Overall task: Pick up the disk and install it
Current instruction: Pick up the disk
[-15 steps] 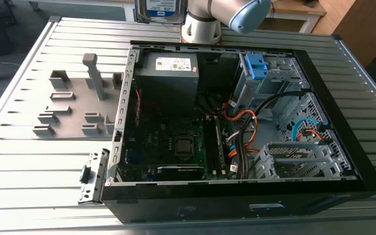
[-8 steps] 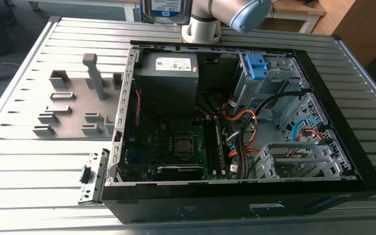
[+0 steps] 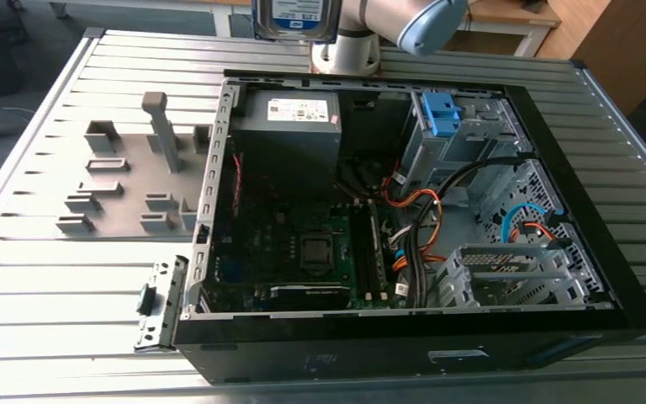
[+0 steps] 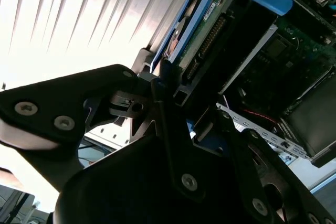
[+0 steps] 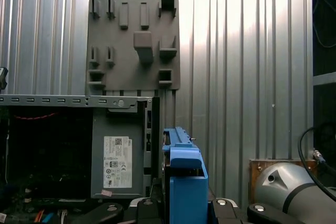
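Holds one disk (image 3: 295, 15), a flat rectangular silver-grey hard drive with a blue-and-white label in a bright blue plastic carrier, aloft at the end of the single pale grey robot arm (image 3: 413, 21). Grips it with the one black metal gripper (image 4: 181, 98), jaws closed tight on the near end of the carrier in the second wrist view, the disk (image 4: 207, 30) reaching out beyond them. Hangs, in the exterior view, over the rim of one open black metal computer case (image 3: 357, 362), on the side nearest the arm's base. Below, inside the case: one big grey power-supply box (image 3: 289, 143) with one white sticker. In the first wrist view, the blue edge of the disk (image 5: 184, 177) just beside that grey box (image 5: 118, 156). Also inside the case: one blue plastic clip (image 3: 440, 114) at the drive bay, toward the exterior view's right of the box, well apart from the disk; one dark green circuit board (image 3: 300, 219); a bunch of orange wires (image 3: 419, 202), too tangled to count. Outside the case, on the one ribbed silver metal table (image 3: 54, 295), toward the exterior view's left: one flat grey plastic fixture plate (image 3: 121, 194) with several raised holders.
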### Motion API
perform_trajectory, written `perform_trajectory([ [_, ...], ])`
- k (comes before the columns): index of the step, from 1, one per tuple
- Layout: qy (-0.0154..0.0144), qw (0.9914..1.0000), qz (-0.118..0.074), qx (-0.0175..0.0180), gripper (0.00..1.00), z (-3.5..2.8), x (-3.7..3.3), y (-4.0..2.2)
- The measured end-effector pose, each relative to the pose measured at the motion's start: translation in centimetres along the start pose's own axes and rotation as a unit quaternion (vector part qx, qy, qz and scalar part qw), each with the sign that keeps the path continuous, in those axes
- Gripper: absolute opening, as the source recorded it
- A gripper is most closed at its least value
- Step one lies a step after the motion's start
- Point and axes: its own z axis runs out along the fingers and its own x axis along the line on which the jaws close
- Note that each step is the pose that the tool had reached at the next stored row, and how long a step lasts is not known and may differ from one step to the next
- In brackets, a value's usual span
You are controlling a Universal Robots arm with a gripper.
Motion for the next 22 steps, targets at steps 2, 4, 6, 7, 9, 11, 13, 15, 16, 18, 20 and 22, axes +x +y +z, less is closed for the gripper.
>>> perform_trajectory([
  [2, 0.0000, 1.00000, 0.000, -0.0003, 0.36, -0.01, 0.00, -0.40],
  [4, 0.0000, 1.00000, 0.000, -0.0006, 0.36, -0.03, 0.00, -0.83],
  [6, 0.0000, 1.00000, 0.000, -0.0009, 0.36, -0.04, 0.01, -1.28],
  [7, 0.0000, 1.00000, 0.000, -0.0010, 0.36, -0.04, 0.01, -1.49],
  [9, 0.0000, 1.00000, 0.000, -0.0014, 0.36, -0.06, 0.01, -1.94],
  [11, 0.0000, 1.00000, 0.000, -0.0018, 0.36, -0.07, 0.01, -2.39],
  [13, 0.0000, 1.00000, 0.000, -0.0022, 0.36, -0.09, 0.01, -2.85],
  [15, 0.0000, 1.00000, 0.000, -0.0025, 0.36, -0.10, 0.02, -3.31],
  [16, 0.0000, 1.00000, 0.000, -0.0027, 0.36, -0.10, 0.02, -3.54],
  [18, 0.0000, 1.00000, 0.000, -0.0031, 0.36, -0.12, 0.02, -4.02],
  [20, 0.0000, 0.99999, 0.000, -0.0036, 0.36, -0.13, 0.02, -4.52],
  [22, 0.0000, 0.99999, 0.000, -0.0041, 0.36, -0.14, 0.03, -4.99],
])
